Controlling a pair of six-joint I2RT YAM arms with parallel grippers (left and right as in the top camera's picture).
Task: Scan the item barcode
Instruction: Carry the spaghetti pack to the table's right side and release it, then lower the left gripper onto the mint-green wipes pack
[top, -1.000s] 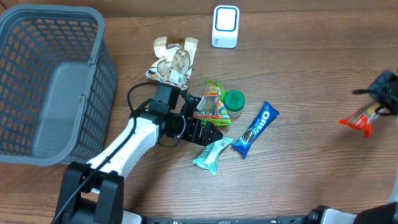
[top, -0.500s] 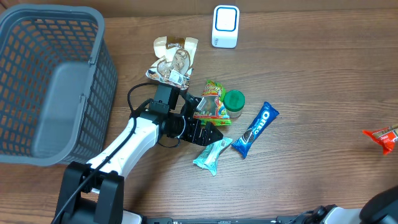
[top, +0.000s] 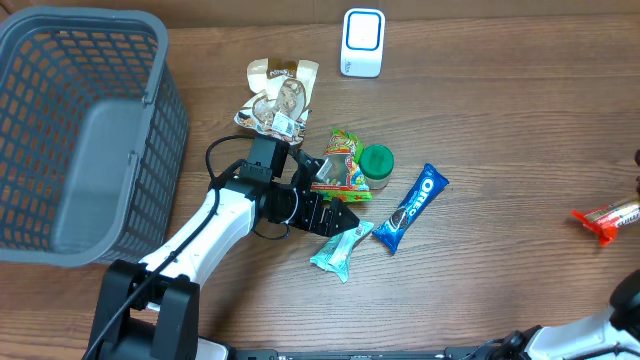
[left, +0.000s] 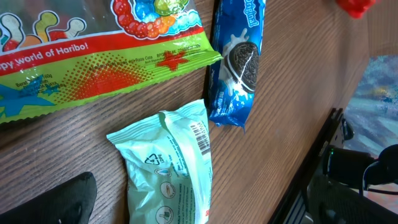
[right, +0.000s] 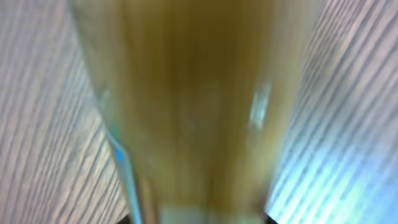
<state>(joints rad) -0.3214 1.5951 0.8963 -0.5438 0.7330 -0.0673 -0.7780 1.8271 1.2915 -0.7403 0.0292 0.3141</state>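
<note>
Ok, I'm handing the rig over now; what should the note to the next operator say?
Left gripper open, empty, by Haribo bag, mint pouch and Oreo pack.
Right gripper: wrist view blurred, holding the bar.
Red-wrapped bar is held by the right gripper near the table's right edge.
Scanner at far edge, basket left.
Done: nothing visibly scanned.
To do: show barcode to scanner.
</note>
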